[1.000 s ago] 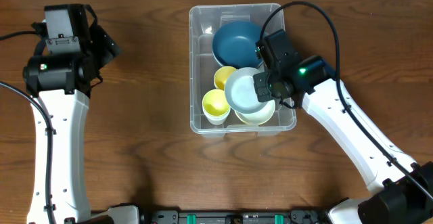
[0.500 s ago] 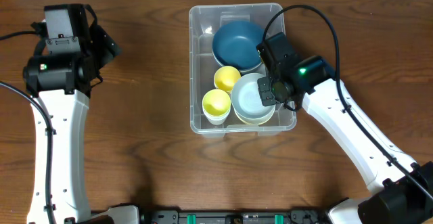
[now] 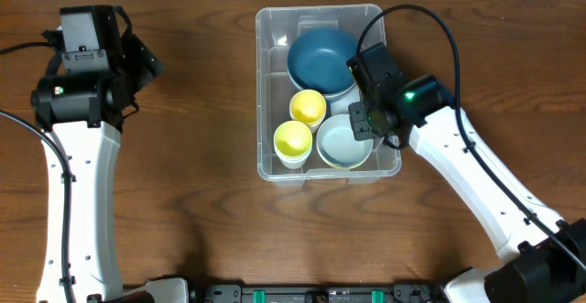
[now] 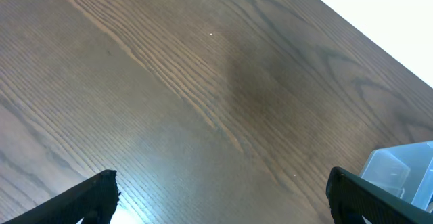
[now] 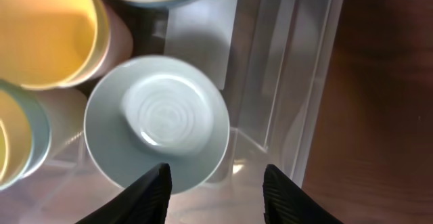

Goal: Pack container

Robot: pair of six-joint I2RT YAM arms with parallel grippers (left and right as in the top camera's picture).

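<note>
Filling container (image 3: 264,83) corner — bowl (image 3: 341,149) (pale)

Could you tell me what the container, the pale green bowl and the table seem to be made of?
The container looks like clear glossy plastic: the wood shows through its ribbed walls. The pale green bowl seems glazed ceramic, smooth with concentric rings inside, though hard plastic is possible. The table shows brown wood grain with a slight sheen; solid or veneer, I cannot tell.
</note>
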